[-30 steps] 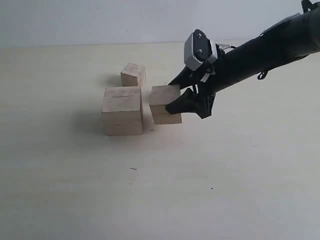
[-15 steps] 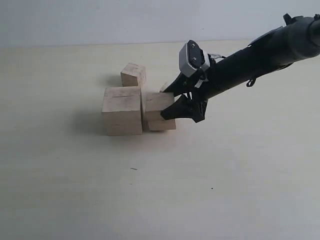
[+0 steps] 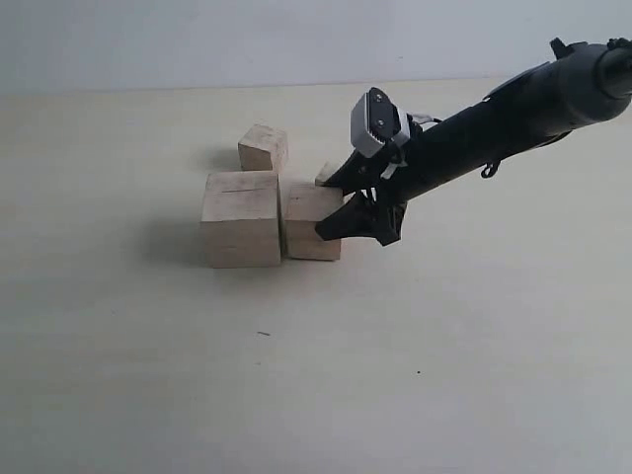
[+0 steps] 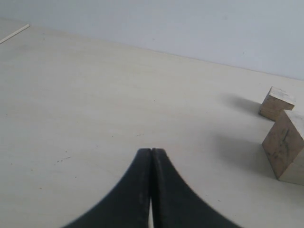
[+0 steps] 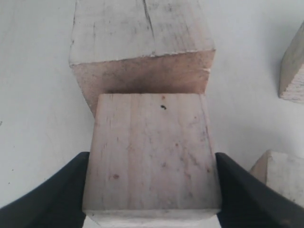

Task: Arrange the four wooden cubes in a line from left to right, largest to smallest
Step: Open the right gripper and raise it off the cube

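Observation:
The largest wooden cube (image 3: 242,217) (image 5: 140,42), with a thin dark slit on top, stands left of centre. A mid-sized cube (image 3: 308,225) (image 5: 152,133) sits right beside it, side against side, low at the table. My right gripper (image 3: 332,207) (image 5: 152,161) is shut on this cube, one black finger on each side. A smaller cube (image 3: 264,148) (image 4: 277,103) stands behind the largest one. The smallest cube (image 3: 327,174) (image 5: 280,173) peeks out behind the right gripper. My left gripper (image 4: 151,151) is shut and empty over bare table, well away from the cubes.
The right arm (image 3: 494,123) slants in from the upper right over the pale tabletop (image 3: 296,375). A white wall (image 3: 197,39) runs along the far edge of the table.
My right gripper has carried the mid-sized cube left and down, from a gap away to right against the largest cube. The small cube behind has come into view.

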